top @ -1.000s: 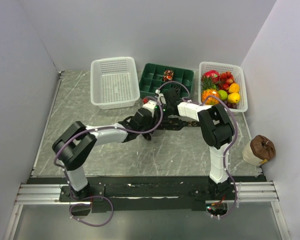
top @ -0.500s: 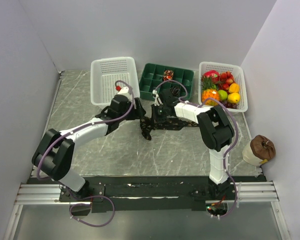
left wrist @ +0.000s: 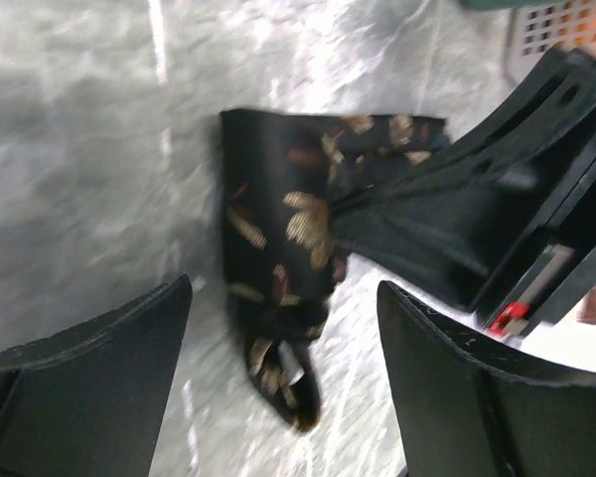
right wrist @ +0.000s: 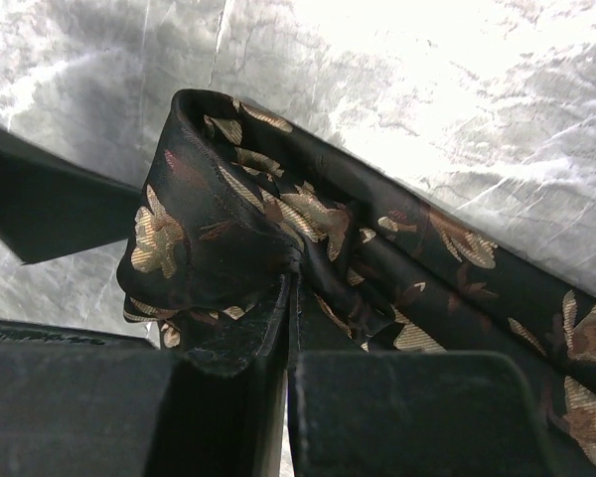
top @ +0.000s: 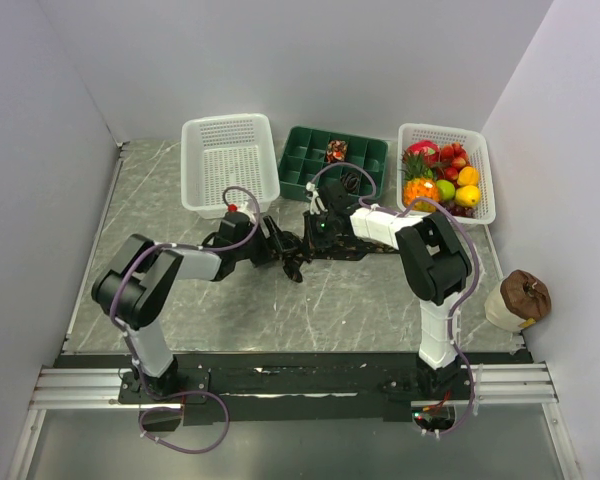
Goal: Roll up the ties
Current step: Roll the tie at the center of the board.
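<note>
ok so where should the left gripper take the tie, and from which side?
Probably the tie's folded free left edge, coming from the left, low over the table. The right gripper is shut on the tie's right side; the left edge is thick, straight, and sits ahead of the open left gripper. Skip the thin loose tail.

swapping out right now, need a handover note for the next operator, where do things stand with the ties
Left gripper: open, fingers either side of the patterned tie, not touching it.
Right gripper: shut on the tie's folded end.
The tie lies on the table in front of the green tray, only the first fold made.
Done: one reddish and one dark coil in the tray.
Left: roll this tie up and stow it.
</note>
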Robot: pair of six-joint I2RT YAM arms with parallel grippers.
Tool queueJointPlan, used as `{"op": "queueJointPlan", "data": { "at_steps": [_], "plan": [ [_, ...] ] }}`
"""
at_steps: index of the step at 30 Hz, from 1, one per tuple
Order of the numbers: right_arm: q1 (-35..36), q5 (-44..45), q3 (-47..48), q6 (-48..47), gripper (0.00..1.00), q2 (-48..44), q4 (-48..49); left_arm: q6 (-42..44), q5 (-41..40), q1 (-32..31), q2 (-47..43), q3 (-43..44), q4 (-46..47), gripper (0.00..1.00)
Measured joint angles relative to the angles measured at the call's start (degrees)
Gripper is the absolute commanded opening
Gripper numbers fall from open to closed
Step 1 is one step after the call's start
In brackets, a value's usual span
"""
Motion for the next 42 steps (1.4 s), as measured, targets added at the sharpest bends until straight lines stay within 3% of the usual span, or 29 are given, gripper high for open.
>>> {"op": "queueJointPlan", "data": {
  "at_steps": [8, 11, 12, 15, 16, 31, 42],
  "plan": [
    [0.0, -0.33, -0.46, 0.39, 0.06, -0.13, 0.13, -5.79, 1.86, 0.02, 6.54, 0.17, 11.37, 0.57],
    [-0.02, -0.35, -0.57, 0.59, 0.07, -0.13, 0.26, -7.32, 1.27, 0.04, 8.09, 0.17, 13.68, 0.41],
    [-0.02, -0.33, -0.57, 0.61, 0.07, -0.13, 0.26, -7.74, 0.72, 0.04, 8.61, 0.07, 14.43, 0.28],
    [-0.02, -0.33, -0.55, 0.61, 0.08, -0.13, 0.22, -9.25, -0.13, 0.15, 9.84, -0.37, 16.81, 0.04],
    [-0.02, -0.35, -0.55, 0.61, 0.08, -0.15, 0.22, -9.75, -0.44, 0.15, 9.94, -0.59, 17.46, 0.01],
    [-4.94, 3.67, -5.2, 1.46, 0.1, -9.42, -0.46, -10.71, -2.67, 0.33, 8.26, -2.89, 19.34, 0.01],
    [-4.42, 4.57, -4.59, 1.44, 0.1, -3.87, -1.6, -9.66, -3.15, 1.92, 5.33, -2.91, 14.05, 0.01]
  ]
}}
